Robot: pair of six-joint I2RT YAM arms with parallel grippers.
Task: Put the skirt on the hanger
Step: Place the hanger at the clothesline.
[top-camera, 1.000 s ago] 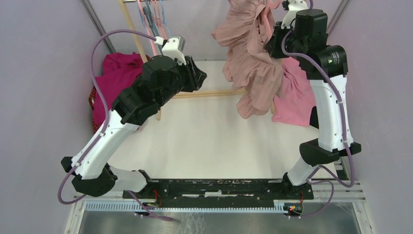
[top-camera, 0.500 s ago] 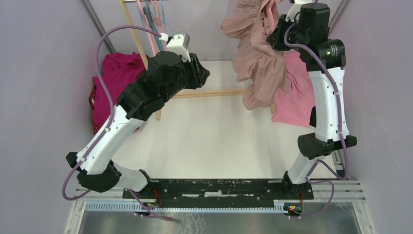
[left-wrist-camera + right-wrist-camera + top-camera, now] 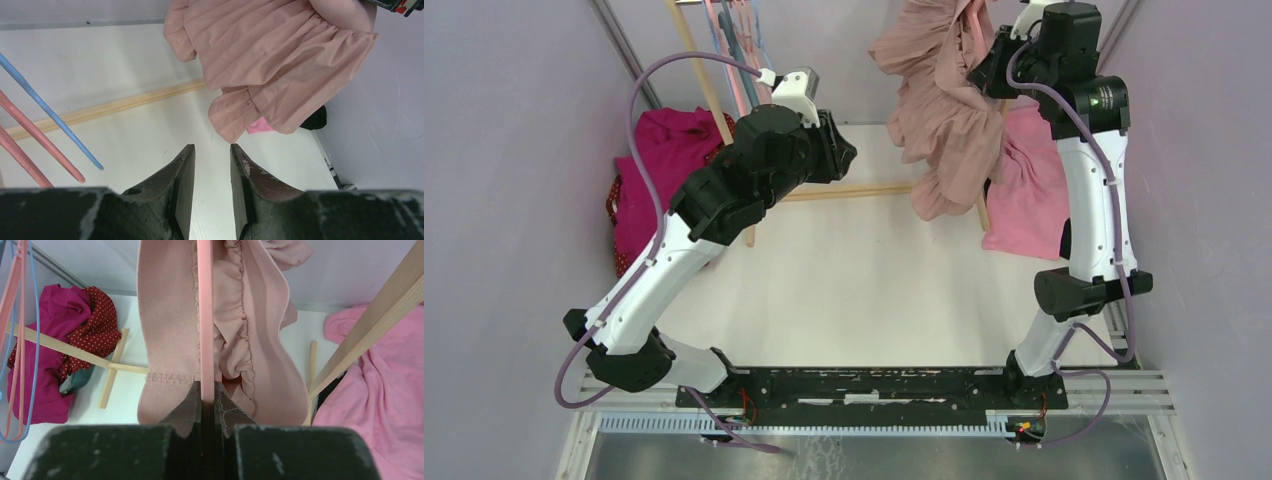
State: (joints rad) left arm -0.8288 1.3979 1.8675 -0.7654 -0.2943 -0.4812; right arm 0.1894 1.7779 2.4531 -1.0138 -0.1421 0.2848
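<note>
- Since a second ago the right arm has straightened toward the far end of the wooden rack (image 3: 864, 190). The skirt (image 3: 944, 110) it carries now hangs with its hem a little higher over the rack's crossbar. The left arm has edged slightly along the same crossbar.
- The right gripper (image 3: 207, 390) is clenched on the thin pink rod of a hanger (image 3: 205, 315).
- The right wrist view shows this grip. From above, the hanger shows above the skirt's dusty pink folds, running down to the fingers.
- In that wrist view the skirt's elastic waistband lies against the rod on both sides. Whether the rod passes through the waistband cannot be told.
- The left gripper (image 3: 212, 155) hovers above the crossbar with its fingers parted and nothing between them. Only its own wrist view shows that gap.
- Spare hangers (image 3: 744, 40), pink and blue, hang at the rack's far left end.
- Magenta clothes (image 3: 664, 150) lie heaped left of the rack, and a pink garment (image 3: 1024, 200) lies at its right end, both on the white table (image 3: 854, 290).
</note>
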